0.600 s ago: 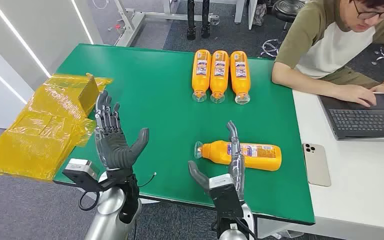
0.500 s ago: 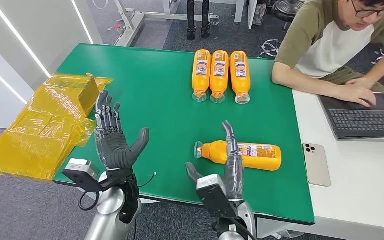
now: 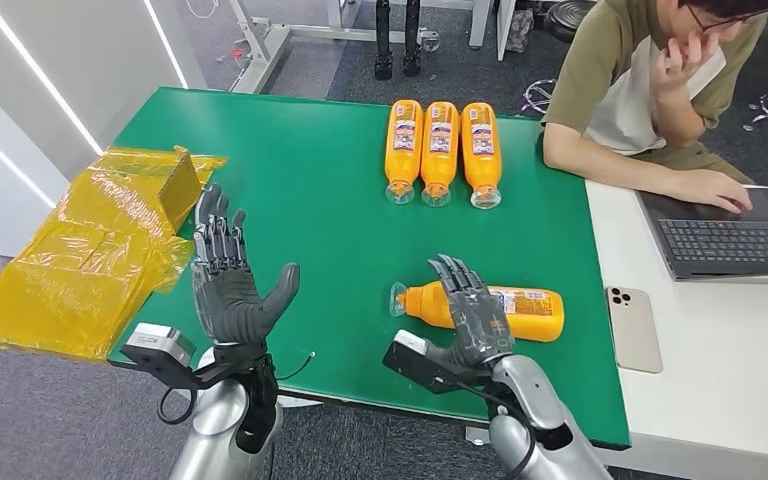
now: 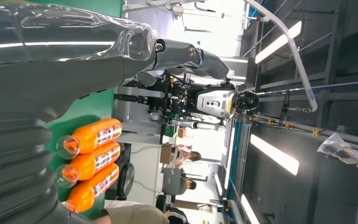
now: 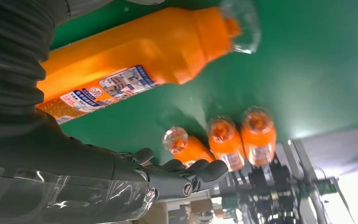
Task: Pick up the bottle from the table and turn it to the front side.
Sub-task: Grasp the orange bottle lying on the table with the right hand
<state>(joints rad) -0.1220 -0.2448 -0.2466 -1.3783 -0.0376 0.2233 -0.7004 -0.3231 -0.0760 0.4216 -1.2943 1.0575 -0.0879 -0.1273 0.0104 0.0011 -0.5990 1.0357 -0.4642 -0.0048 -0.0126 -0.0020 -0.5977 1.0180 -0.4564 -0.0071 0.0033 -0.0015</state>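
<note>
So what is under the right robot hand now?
The lone orange bottle lies on the green table under the right robot hand. Its middle is covered; contact is unclear.

Orange bottle [image 3: 505,310] with a blue-and-white label on a green table [image 3: 310,200]; dark grey hand [image 3: 472,312]; yellow plastic bag [image 3: 80,255].

One bottle [image 3: 490,308] lies sideways lower center on the tabletop [image 3: 300,200], right hand [image 3: 470,312] over it. Three bottles [image 3: 440,150] sit side by side up top, bags [image 3: 80,250] at the left edge.
</note>
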